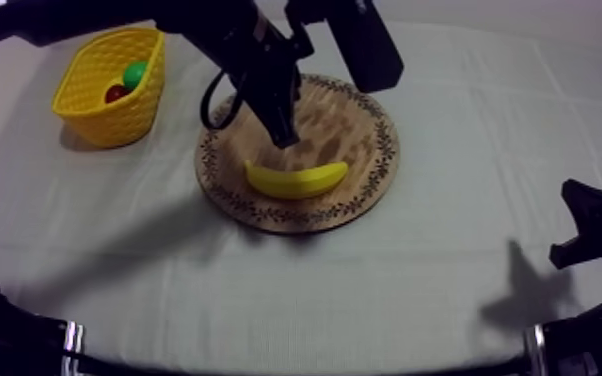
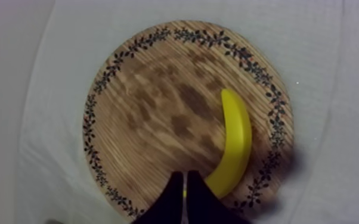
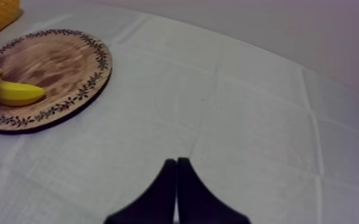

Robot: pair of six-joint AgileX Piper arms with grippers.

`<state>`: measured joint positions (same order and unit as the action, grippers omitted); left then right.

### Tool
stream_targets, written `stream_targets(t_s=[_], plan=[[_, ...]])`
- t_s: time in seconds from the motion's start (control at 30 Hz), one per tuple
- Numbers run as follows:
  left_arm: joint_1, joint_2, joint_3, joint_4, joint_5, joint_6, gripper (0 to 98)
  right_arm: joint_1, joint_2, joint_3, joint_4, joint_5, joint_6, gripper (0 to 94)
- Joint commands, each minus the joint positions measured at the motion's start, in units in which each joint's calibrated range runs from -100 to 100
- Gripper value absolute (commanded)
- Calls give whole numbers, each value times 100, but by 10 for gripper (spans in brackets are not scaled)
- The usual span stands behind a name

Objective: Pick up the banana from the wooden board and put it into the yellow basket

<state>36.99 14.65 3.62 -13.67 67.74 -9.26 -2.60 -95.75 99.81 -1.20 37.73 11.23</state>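
Seen from above, a round wooden board (image 1: 365,195) with a patterned rim lies in the middle of the table (image 1: 435,300). The banana (image 1: 297,179) rests on the board's near half, its long axis running side to side, both ends curling gently toward the far edge. The left gripper (image 1: 287,138) hangs over the board's middle, just behind the banana's mid-length, its black fingers pressed together into a narrow wedge with nothing between them (they would have to part before any grasp). From that arm's own camera, one tip of the banana sits just beside the fingertips and the fruit stretches away from them, so the gripper looks offset rather than centred over it. The yellow basket (image 1: 105,110) stands off to the board's left, well apart from the banana. The right gripper (image 3: 176,170), likewise clenched on nothing, rests low over bare table away from the board, so the left arm is plainly the nearer one
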Motion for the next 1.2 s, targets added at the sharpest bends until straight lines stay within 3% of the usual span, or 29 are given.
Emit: stream_targets(t_s=[0.0, 0.13, 0.23, 0.3, 0.6, 0.9, 1.17], plan=[[6, 17, -44, -9, 70, 33, 128, 0, 0, -3, 1, 1, -2, 3], [-22, 40, -153, -15, 464, -49, 528, 0, 0, -3, 1, 1, -2, 3], [-55, 62, -181, -9, 696, -166, 686, 0, 0, -3, 1, 1, -2, 3], [-75, 82, -176, -15, 821, -248, 742, 0, 0, -3, 1, 1, -2, 3], [-111, 220, -51, -24, 959, -387, 782, 0, 0, -3, 1, 1, -2, 3], [-56, 647, 520, -134, 721, -359, 791, 0, 0, -3, 1, 1, -2, 3], [-98, 1234, 390, -10, 580, -371, 775, 0, 0, -3, 1, 1, -2, 3]])
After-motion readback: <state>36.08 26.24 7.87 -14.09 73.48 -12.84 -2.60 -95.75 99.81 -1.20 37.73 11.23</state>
